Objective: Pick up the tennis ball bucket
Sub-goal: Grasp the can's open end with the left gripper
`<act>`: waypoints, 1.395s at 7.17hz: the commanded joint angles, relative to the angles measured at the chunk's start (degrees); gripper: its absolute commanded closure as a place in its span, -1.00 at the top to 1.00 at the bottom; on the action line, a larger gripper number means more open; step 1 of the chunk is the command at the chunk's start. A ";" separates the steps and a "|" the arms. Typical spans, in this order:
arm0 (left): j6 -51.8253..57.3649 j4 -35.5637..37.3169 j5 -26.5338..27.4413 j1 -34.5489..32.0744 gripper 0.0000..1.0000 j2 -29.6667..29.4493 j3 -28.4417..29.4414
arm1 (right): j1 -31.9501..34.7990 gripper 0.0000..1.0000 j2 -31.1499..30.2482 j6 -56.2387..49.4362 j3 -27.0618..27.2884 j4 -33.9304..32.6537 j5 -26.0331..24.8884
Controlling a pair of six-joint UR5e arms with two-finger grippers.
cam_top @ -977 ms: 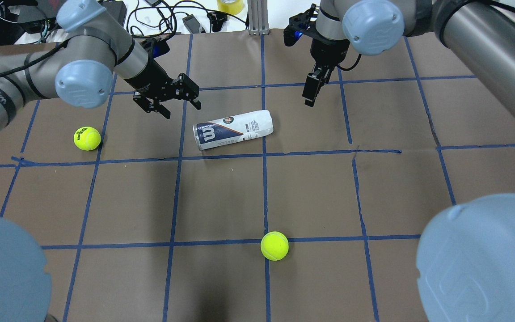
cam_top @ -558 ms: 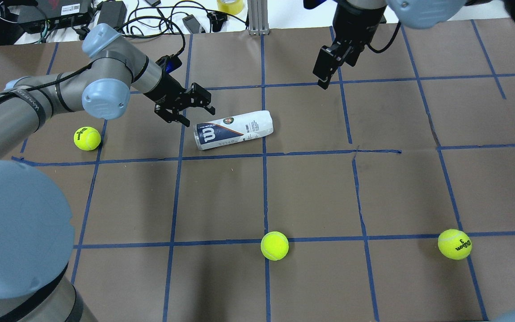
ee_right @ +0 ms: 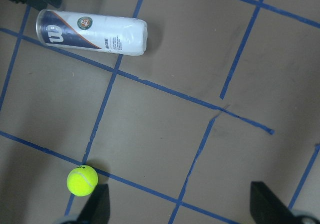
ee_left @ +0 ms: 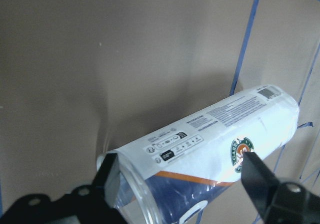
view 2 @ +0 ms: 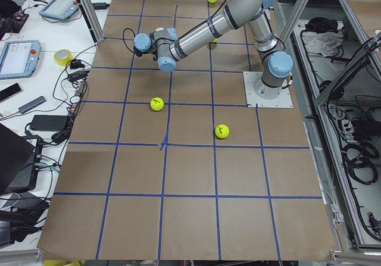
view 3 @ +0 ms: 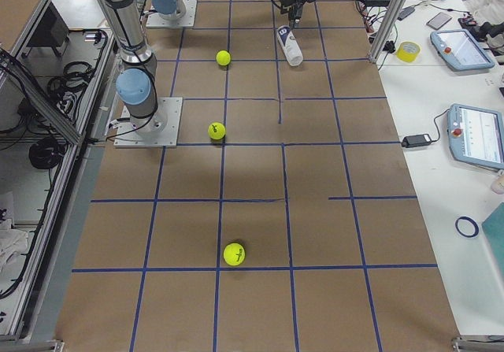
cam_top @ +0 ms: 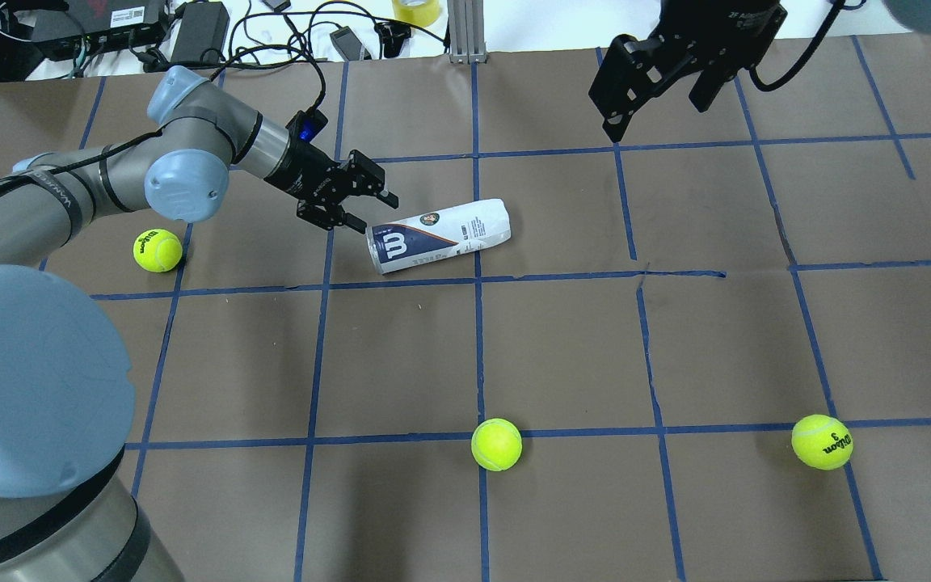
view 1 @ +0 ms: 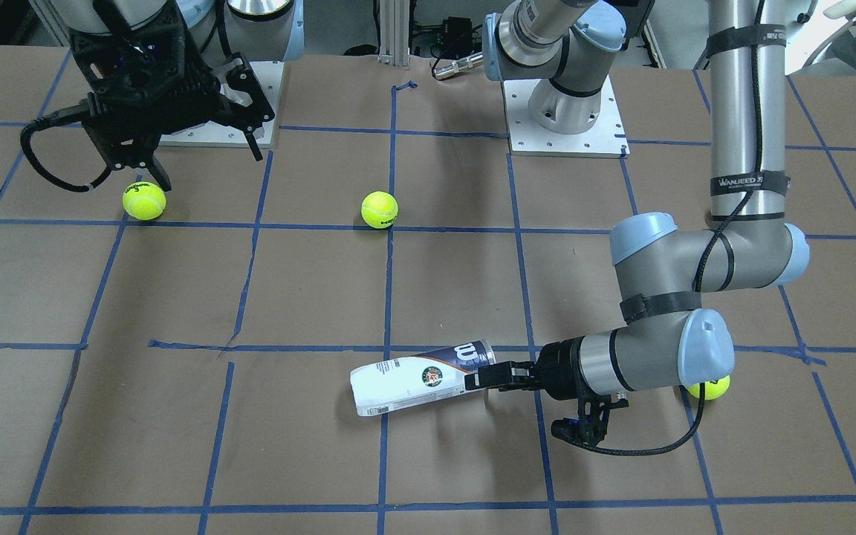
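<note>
The tennis ball bucket (cam_top: 440, 234) lies on its side on the brown table, navy end towards my left gripper; it also shows in the front view (view 1: 417, 379), the left wrist view (ee_left: 215, 139) and the right wrist view (ee_right: 92, 33). My left gripper (cam_top: 356, 208) is open and low at the navy end. In the left wrist view its fingers (ee_left: 107, 176) stand on either side of that end, not closed on it. My right gripper (cam_top: 658, 113) is open and empty, high over the far right of the table, well away from the tube.
Five yellow-green tennis balls (cam_top: 157, 250) lie loose: one left of the tube beside my left forearm, one near the front centre (cam_top: 496, 444), one at the front left, one at the front right (cam_top: 822, 441), one farther right. Cables and boxes (cam_top: 191, 24) lie beyond the table's far edge.
My left gripper has moved right and down to the tube's navy end, and the tube has shifted slightly right. My right gripper has pulled up and away to the right.
</note>
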 commanded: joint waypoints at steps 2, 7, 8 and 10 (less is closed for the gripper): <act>-0.68 -4.40 -0.41 1.29 0.74 1.26 -0.83 | -0.14 1.00 -1.32 10.64 5.11 -7.09 -7.04; -4.70 -5.47 -9.29 0.51 -1.00 2.22 -4.43 | 0.04 1.00 -1.85 14.48 7.04 -7.38 -6.79; -10.56 -5.47 -8.94 -0.02 -1.00 4.49 -4.35 | -0.05 1.00 -1.85 14.40 7.22 -7.38 -6.79; -11.06 -4.34 -8.49 -1.77 -1.00 6.97 -4.26 | -0.14 1.00 -1.85 14.39 7.22 -7.38 -6.79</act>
